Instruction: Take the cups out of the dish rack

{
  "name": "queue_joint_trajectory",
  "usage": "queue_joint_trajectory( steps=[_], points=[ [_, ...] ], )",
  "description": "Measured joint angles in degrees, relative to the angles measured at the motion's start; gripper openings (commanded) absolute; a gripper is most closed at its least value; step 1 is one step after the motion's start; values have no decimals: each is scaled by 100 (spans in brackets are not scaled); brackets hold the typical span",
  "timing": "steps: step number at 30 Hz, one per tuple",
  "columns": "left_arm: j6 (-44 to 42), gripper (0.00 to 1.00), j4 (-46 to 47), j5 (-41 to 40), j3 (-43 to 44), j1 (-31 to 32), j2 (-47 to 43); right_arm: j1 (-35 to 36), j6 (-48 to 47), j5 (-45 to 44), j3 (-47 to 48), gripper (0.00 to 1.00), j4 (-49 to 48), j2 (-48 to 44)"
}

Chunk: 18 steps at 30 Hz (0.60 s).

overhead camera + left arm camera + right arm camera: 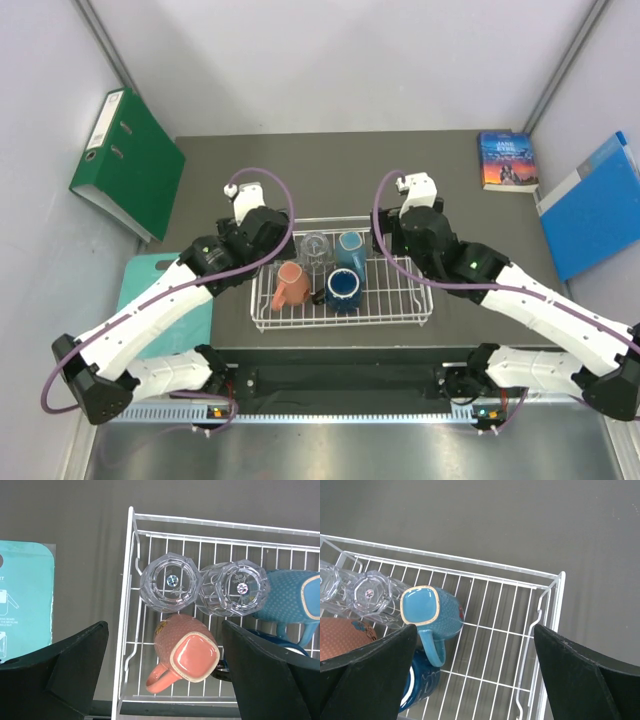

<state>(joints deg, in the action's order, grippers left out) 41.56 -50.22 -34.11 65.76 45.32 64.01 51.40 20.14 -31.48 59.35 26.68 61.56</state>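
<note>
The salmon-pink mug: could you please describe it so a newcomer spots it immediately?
Find the white wire dish rack on the dark table. The salmon-pink mug sits in its near-left corner, left of the dark blue mug. It is the only pink cup.

The left gripper [164, 630] hangs with its dark fingers spread wide over the white wire dish rack [123, 630], where a clear glass tumbler [171, 582] touches a second tumbler [240, 587], a salmon-pink mug [187, 650] sits just beside them, a light blue mug [290, 597] lies at the right, and a teal board [25, 595] rests outside the rack on the dark table [75, 530].
</note>
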Motion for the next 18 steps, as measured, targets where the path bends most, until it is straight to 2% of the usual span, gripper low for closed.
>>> queue_joint_trajectory(
  steps=[7, 9, 18],
  points=[
    [-162, 99, 11, 177, -173, 11, -260, 0, 7, -129, -50, 100, 76, -136],
    [-334, 92, 13, 267, -173, 57, -192, 0, 7, -164, -116, 100, 101, -155],
    [-1283, 91, -125, 922, -129, 422, 140, 0, 85, -192, -317, 100, 251, -157]
  ],
)
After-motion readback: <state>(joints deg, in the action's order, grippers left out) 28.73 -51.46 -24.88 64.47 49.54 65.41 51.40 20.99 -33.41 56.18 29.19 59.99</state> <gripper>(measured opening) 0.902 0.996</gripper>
